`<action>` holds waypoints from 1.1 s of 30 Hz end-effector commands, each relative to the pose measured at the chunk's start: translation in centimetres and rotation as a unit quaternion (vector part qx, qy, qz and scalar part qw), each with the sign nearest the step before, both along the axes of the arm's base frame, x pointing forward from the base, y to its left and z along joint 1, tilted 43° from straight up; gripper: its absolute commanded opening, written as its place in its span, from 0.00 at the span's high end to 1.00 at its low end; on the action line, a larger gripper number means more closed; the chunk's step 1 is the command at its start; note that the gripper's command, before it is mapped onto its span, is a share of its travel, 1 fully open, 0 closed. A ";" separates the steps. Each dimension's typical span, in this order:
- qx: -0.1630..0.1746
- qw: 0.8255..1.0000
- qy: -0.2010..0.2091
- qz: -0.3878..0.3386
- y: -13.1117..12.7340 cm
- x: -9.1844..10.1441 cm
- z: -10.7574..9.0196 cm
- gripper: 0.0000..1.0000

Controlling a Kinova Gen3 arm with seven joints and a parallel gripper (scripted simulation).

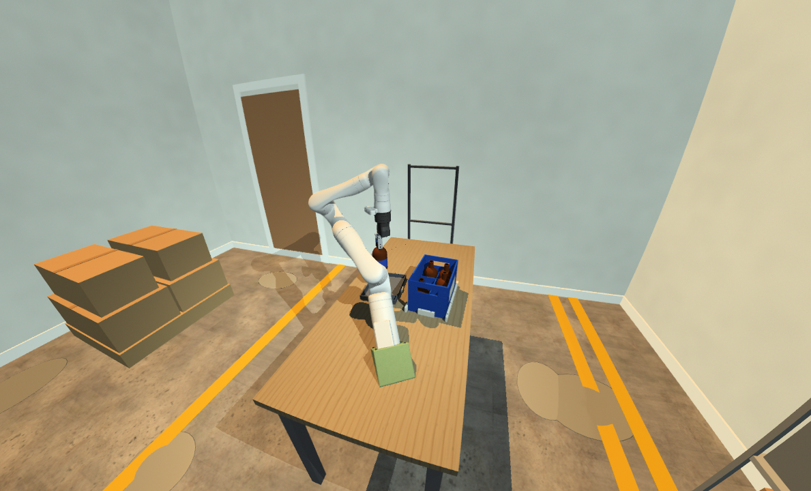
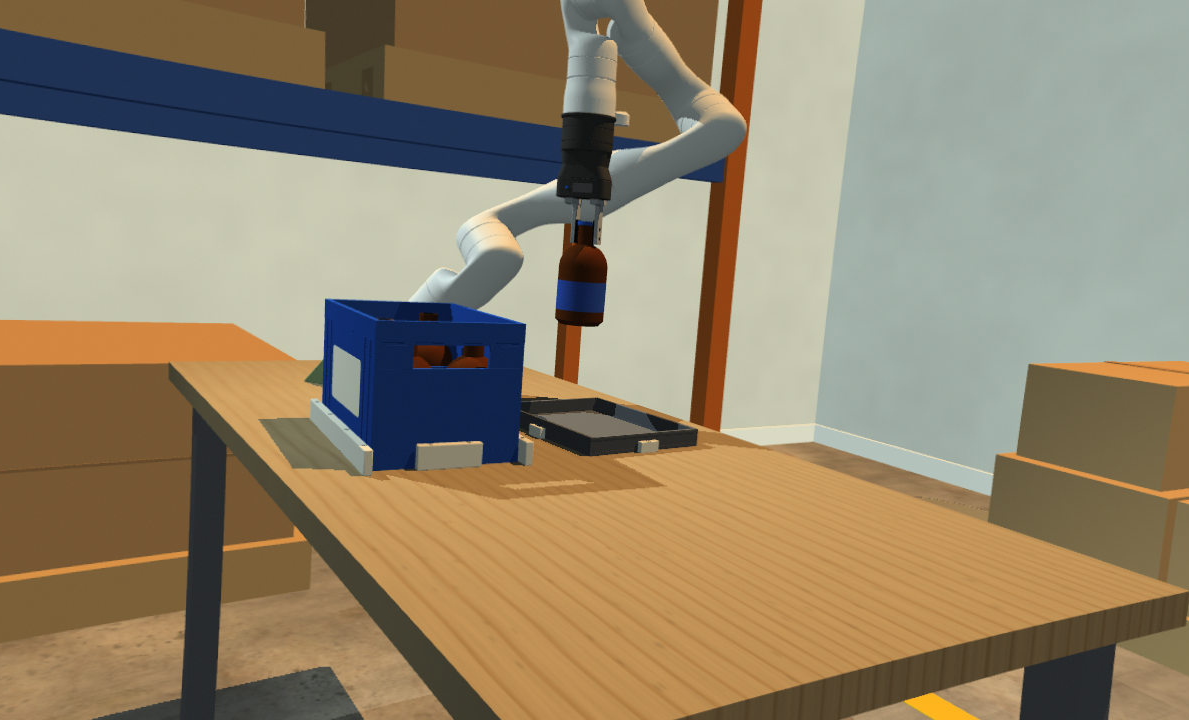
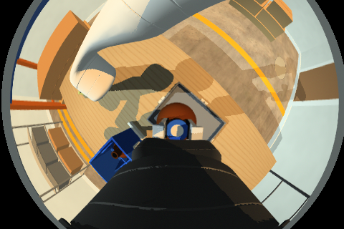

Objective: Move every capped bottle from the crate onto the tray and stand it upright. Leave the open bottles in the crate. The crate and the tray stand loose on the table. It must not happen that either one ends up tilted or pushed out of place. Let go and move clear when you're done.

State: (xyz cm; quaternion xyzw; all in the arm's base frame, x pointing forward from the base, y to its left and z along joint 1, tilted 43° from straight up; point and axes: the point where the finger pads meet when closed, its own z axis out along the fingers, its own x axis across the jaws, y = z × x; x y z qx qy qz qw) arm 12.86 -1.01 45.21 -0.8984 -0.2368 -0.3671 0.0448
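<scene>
My gripper (image 1: 380, 240) (image 2: 585, 231) (image 3: 177, 125) is shut on the neck of a brown bottle (image 1: 380, 253) (image 2: 580, 282) (image 3: 175, 111) with a blue cap and a blue label. The bottle hangs upright, high above the dark tray (image 1: 399, 281) (image 2: 661, 438) (image 3: 215, 123). The tray holds nothing. The blue crate (image 1: 426, 297) (image 2: 441, 407) (image 3: 109, 159) stands right beside the tray and holds several brown bottles (image 1: 438, 271) (image 2: 441, 358); their tops are too small to tell capped from open.
The arm's green base (image 1: 393, 363) stands near one end of the table, its lower links beside the tray. Small white blocks (image 2: 448, 454) lie at the crate's foot. A black metal frame (image 1: 432, 195) stands behind the table; cardboard boxes (image 1: 133, 280) are stacked on the floor.
</scene>
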 end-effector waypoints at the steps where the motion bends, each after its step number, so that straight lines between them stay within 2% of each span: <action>1: 0.000 1.000 0.000 0.000 0.0 0.1 -0.1 1.00; 33: 0.000 1.000 0.000 0.000 1.7 3.7 -4.2 1.00</action>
